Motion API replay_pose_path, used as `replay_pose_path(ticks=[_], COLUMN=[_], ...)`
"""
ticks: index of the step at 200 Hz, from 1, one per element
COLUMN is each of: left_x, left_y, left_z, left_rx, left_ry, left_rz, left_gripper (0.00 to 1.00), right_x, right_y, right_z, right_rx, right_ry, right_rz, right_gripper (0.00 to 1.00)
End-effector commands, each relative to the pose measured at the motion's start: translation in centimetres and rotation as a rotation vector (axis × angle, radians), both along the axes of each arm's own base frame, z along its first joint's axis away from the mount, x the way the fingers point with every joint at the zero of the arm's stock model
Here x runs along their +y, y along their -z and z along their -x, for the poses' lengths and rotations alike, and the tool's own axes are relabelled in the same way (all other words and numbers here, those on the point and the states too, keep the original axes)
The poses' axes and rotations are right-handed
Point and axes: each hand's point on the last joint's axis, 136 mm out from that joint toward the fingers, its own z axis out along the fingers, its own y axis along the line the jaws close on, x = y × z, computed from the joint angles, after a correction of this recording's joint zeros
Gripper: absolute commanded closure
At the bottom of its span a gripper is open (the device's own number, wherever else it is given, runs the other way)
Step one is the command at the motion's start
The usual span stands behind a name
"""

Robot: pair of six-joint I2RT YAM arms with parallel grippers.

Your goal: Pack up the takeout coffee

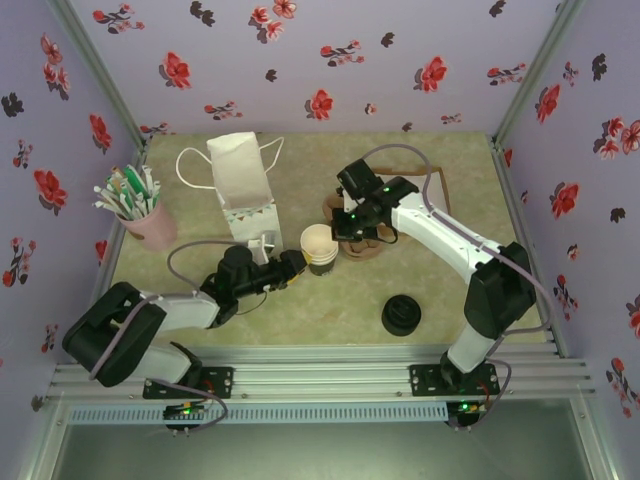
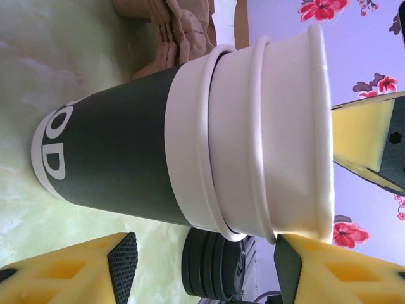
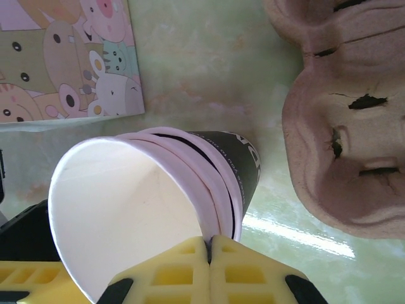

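- Near edge: aluminium rail (image 1: 320, 372), with both my arm bases bolted to it.
- My left arm: lies low and reaches inward from the near left. My left hand (image 1: 292, 263) (image 2: 205, 252) is spread, its fingertips just short of the cups.
- My right arm: rises at the near right, bends at the elbow and runs back toward the middle. My right hand (image 1: 350, 228) (image 3: 209, 253) is pressed together, pinching the rim of the topmost white cup (image 1: 318, 242) (image 2: 272, 126) (image 3: 126, 209).
- Dark-walled paper cup (image 1: 322, 264) (image 2: 120, 164) (image 3: 243, 168): upright mid-tabletop between my two hands, with white cups nested inside it and the mouth uncovered.
- Stack of black lids (image 1: 401, 316) (image 2: 212, 263): to the near right of the cup, apart from it.
- Left wrist view adds white lettering low on the dark wall, and one yellow finger (image 2: 364, 136) of my right hand at the top rim.
- Right wrist view adds the cream inside of the top cup, and cartoon animals printed on the bag.
- Pulp carrier (image 1: 372, 246) (image 2: 177, 25) (image 3: 342, 120): just beside the cup, on its right.
- White paper bag (image 1: 238, 180) (image 3: 69, 57): upright beyond the cup.
- Pink cup of pens (image 1: 150, 228): far left.
- Tabletop (image 1: 330, 300) (image 2: 25, 76) (image 3: 209, 57): pale green and marbled.
- Walls (image 1: 330, 50) (image 2: 285, 19): lilac with red flowers.
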Motion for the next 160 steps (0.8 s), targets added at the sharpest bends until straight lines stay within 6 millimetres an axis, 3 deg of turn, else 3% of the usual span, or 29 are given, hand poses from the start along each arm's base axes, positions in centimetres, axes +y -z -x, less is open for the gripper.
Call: replay_pose_path(ticks=[1,160], left_x=[0.3,0.5], left_y=[-0.4,0.0], left_z=[-0.3,-0.5], left_rx=[-0.04,-0.038], left_ry=[-0.008,-0.018], left_rz=[-0.032,-0.063], left_gripper=[0.39,0.39], right_x=[0.5,0.4], right_y=[-1.5,-3.2], right_z=[0.3,1.4], right_rx=[-0.006,0.003], right_ry=[0.003,0.004], right_rz=[-0.068,-0.165], right_gripper=[1.0,1.0])
